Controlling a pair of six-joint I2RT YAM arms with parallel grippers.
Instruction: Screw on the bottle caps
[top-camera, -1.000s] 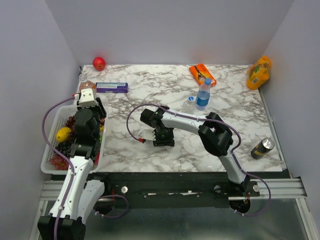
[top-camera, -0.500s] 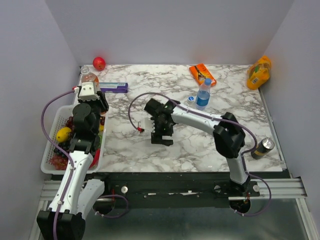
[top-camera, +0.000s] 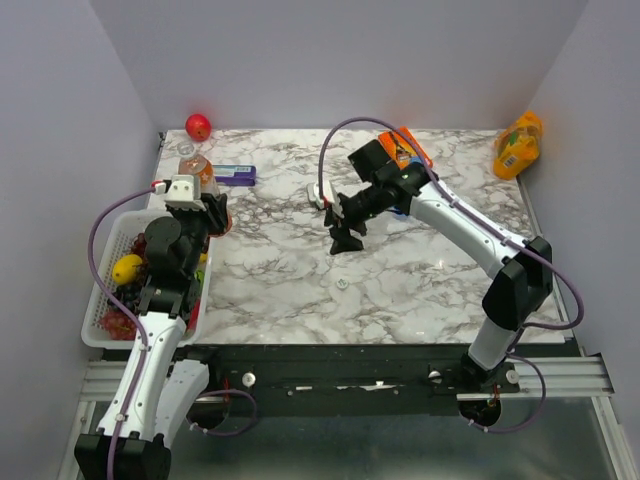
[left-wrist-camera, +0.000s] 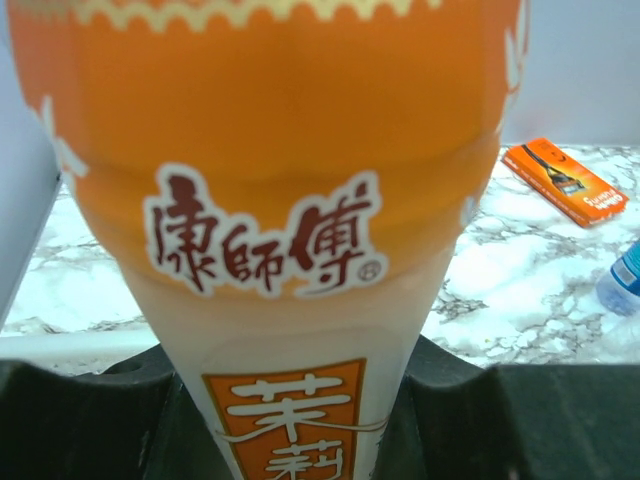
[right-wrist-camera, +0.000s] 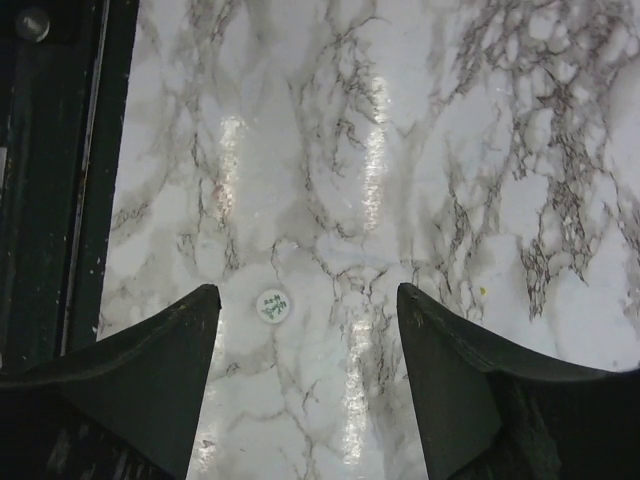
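My left gripper (top-camera: 212, 203) is shut on the bottle of orange liquid (top-camera: 197, 170) at the table's back left. That bottle (left-wrist-camera: 290, 200) fills the left wrist view, squeezed between the dark fingers (left-wrist-camera: 80, 420). My right gripper (top-camera: 345, 236) hangs open and empty above the table's middle. A whitish cap (top-camera: 342, 284) lies flat on the marble in front of it. In the right wrist view the cap (right-wrist-camera: 272, 305) lies just inside the left finger (right-wrist-camera: 150, 380) of the open gripper (right-wrist-camera: 307, 292). The blue-labelled bottle (left-wrist-camera: 625, 280) shows at the right edge of the left wrist view. The clear bottle and the other caps are hidden.
A white basket (top-camera: 108, 300) of fruit sits at the left edge beside my left arm. A red apple (top-camera: 198, 126) and a purple box (top-camera: 236, 174) lie at the back left. An orange packet (top-camera: 404, 143) lies at the back, a yellow-orange pouch (top-camera: 518, 143) in the back right corner.
My right arm has risen and swung back from the front middle, leaving the whitish cap on the marble. My left gripper has shifted right with the orange bottle.
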